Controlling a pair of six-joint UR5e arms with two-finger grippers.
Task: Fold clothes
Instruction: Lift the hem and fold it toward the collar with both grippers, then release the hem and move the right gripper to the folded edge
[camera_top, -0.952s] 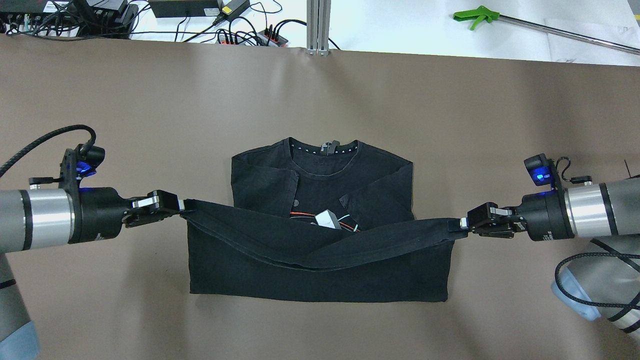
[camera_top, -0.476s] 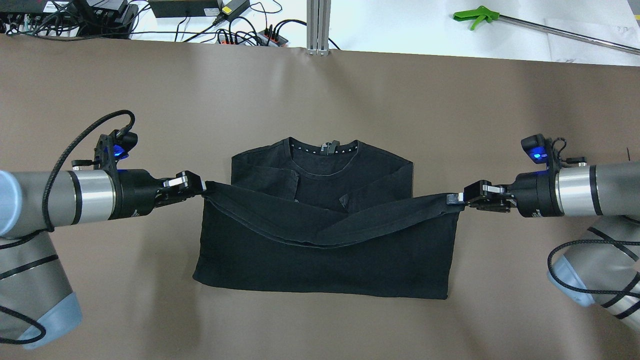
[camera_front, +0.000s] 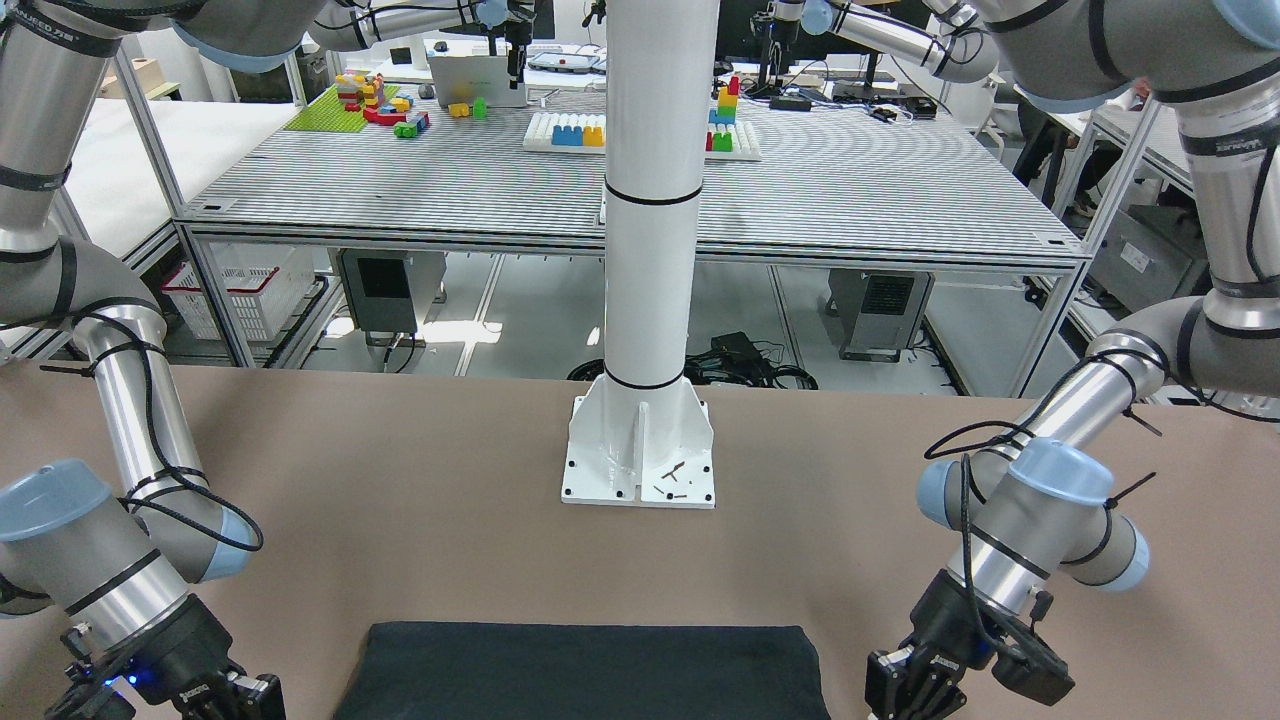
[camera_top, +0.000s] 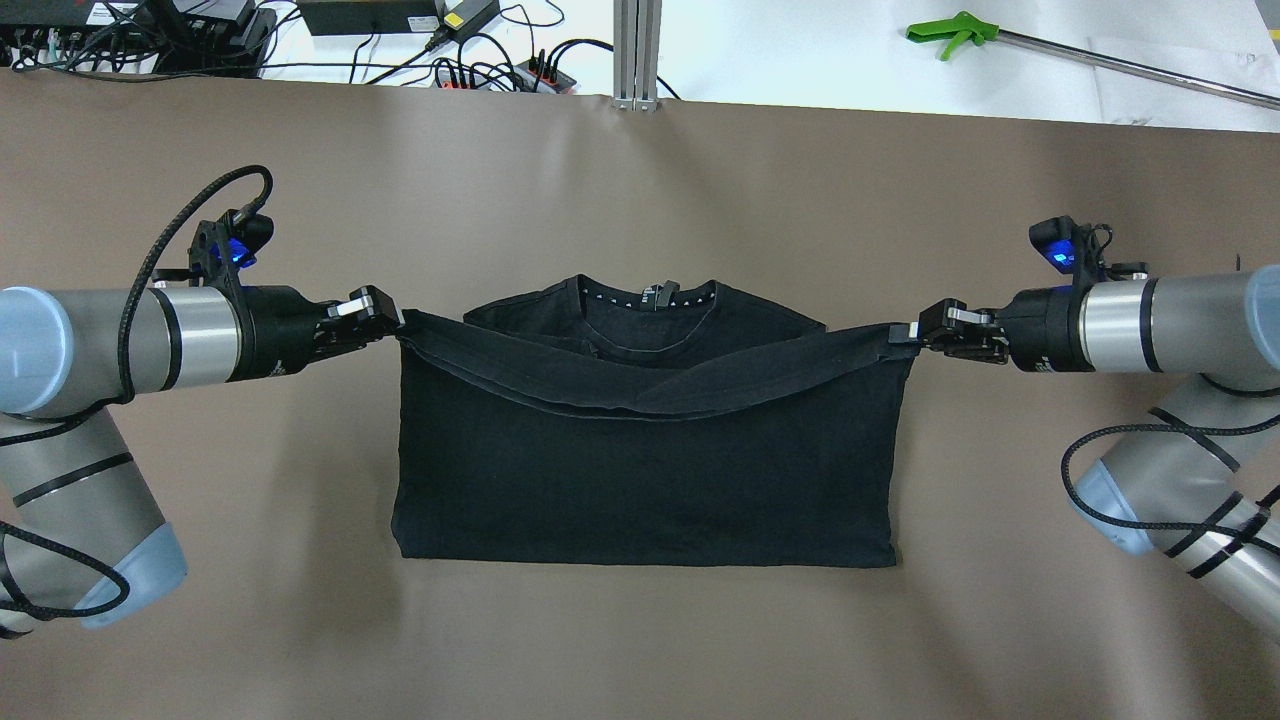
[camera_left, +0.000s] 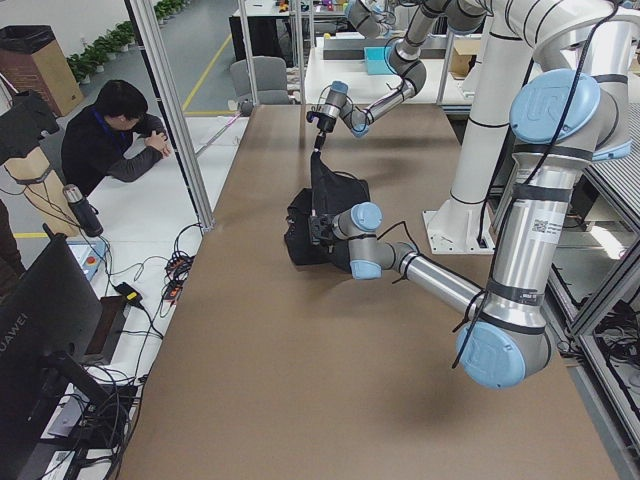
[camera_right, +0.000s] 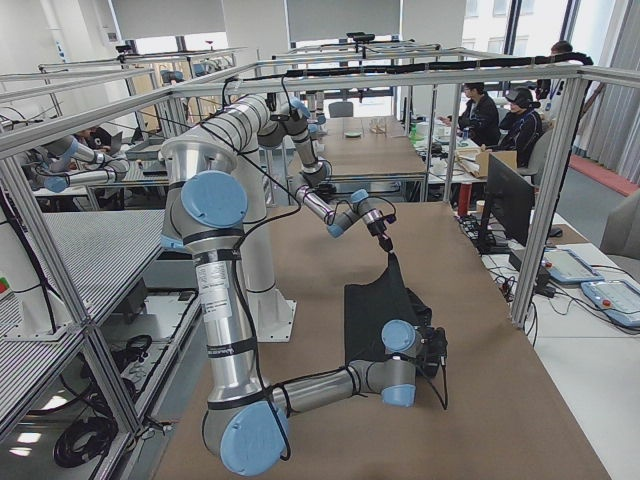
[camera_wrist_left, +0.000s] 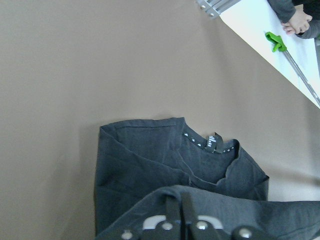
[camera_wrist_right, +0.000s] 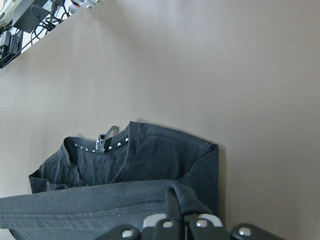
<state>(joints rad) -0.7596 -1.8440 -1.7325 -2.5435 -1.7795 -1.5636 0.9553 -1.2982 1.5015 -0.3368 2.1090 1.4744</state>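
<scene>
The clothes (camera_top: 640, 470) are one black T-shirt lying flat on the brown table, collar (camera_top: 648, 296) at the far side. My left gripper (camera_top: 395, 322) is shut on the near hem's left corner, and my right gripper (camera_top: 905, 335) is shut on its right corner. The hem hangs stretched between them, sagging in the middle, just short of the collar. The lower half is held up over the chest. In the left wrist view the collar (camera_wrist_left: 212, 144) shows beyond the pinched fabric. The right wrist view shows the collar (camera_wrist_right: 102, 142) the same way.
A green grabber tool (camera_top: 950, 35) lies on the white surface past the table's far edge. Power strips and cables (camera_top: 480, 70) and an aluminium post (camera_top: 637, 50) stand there too. The white robot pedestal (camera_front: 640, 450) is on the near side. A person (camera_left: 110, 130) crouches beside the table.
Both grippers have carried the hem away from the robot toward the collar. The fold now covers the sleeves, the white tag and the coloured print that showed a second ago.
</scene>
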